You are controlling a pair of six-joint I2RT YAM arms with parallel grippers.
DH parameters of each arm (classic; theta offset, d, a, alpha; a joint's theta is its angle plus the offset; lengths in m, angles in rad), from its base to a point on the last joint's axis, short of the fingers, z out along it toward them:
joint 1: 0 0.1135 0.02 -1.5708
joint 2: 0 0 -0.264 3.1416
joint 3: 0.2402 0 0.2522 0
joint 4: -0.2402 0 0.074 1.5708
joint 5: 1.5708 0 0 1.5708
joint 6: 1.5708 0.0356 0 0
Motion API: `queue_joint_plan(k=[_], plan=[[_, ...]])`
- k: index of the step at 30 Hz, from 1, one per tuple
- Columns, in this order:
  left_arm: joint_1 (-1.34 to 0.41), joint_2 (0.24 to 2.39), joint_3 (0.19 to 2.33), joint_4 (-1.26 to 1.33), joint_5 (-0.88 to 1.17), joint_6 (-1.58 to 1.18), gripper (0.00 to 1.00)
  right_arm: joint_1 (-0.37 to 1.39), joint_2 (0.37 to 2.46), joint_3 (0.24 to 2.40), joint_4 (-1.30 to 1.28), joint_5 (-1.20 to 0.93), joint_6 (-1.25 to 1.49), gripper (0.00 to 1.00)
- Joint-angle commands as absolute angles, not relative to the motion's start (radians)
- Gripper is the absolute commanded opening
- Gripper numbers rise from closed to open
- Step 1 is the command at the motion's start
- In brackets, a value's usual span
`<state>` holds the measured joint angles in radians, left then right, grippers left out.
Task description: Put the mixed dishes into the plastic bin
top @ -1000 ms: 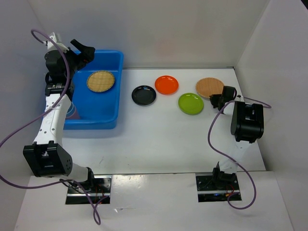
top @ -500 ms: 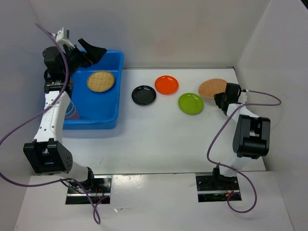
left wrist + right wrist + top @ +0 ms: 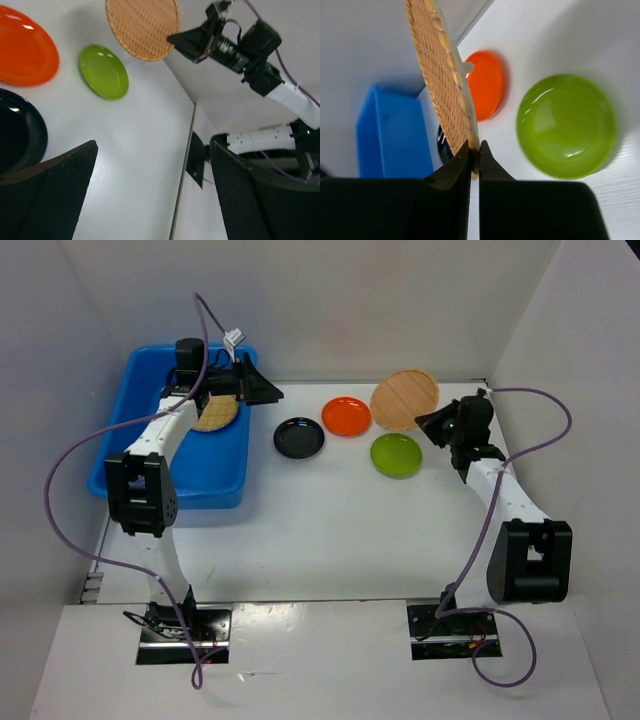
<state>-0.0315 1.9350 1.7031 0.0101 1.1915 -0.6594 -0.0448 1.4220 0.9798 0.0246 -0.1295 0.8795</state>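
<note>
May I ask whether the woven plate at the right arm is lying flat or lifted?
Lifted and tilted: the right gripper pinches the woven plate by its rim, and the wrist view shows it edge-on.

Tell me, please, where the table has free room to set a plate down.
The widest bare patch is the near table, between the blue bin and the right arm, in front of the black plate and green plate. The far strip is crowded: those two and the orange plate lie close together.
</note>
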Motion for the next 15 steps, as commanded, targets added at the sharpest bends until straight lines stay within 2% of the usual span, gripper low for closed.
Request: queue_joint_plan(k=[1, 4, 7, 11, 15], plan=[[-0.063, 1.965, 1.817, -0.059, 1.405, -0.538, 0.99, 0.049, 1.336, 1.062, 0.046, -0.258, 0.772, 0.00], [-0.116, 2.090, 2.007, -0.281, 1.494, -0.378, 0.99, 0.089, 1.310, 1.094, 0.025, -0.302, 0.752, 0.00], [-0.159, 2.170, 2.170, -0.360, 1.523, -0.360, 0.99, 0.138, 1.298, 1.118, 0.014, -0.322, 0.742, 0.00], [-0.170, 2.270, 2.281, -0.394, 1.520, -0.371, 0.99, 0.231, 1.278, 1.137, -0.021, -0.266, 0.712, 0.00], [-0.179, 2.281, 2.270, -0.394, 1.505, -0.371, 0.99, 0.232, 1.269, 1.146, -0.021, -0.305, 0.712, 0.00]])
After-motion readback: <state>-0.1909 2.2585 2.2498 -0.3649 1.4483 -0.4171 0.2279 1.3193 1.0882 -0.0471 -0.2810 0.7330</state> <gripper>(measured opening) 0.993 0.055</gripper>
